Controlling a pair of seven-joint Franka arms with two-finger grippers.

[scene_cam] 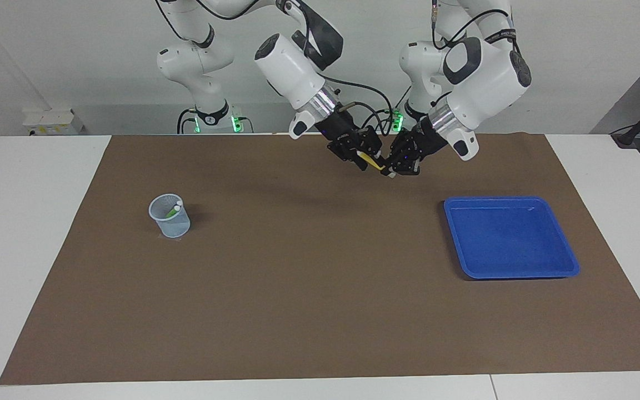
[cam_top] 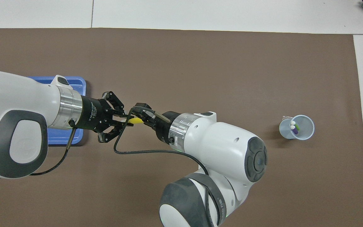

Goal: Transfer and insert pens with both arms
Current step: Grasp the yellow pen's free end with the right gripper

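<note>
Purple pen (cam_top: 294, 130) and green pen (cam_top: 297, 126) stand in cup (cam_top: 307, 132); left pincer (cam_top: 128, 121) clamps yellow pen (cam_top: 135, 120); right pincer (cam_top: 145, 118) unclear.

Matt brown table mat (scene_cam: 298, 311), glossy blue plastic tray (scene_cam: 570, 261) — translucent plastic cup (scene_cam: 171, 222), smooth white arm shells (cam_top: 228, 151)

Yellow pen (cam_top: 135, 120) mostly hidden — right fingers' (cam_top: 143, 116) grip seemingly unclear.

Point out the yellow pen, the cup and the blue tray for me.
yellow pen (cam_top: 135, 120), overhead view, bare middle of barrel.
cup (scene_cam: 171, 224), facing view, outer wall.
blue tray (scene_cam: 511, 236), facing view, bare floor.
</note>
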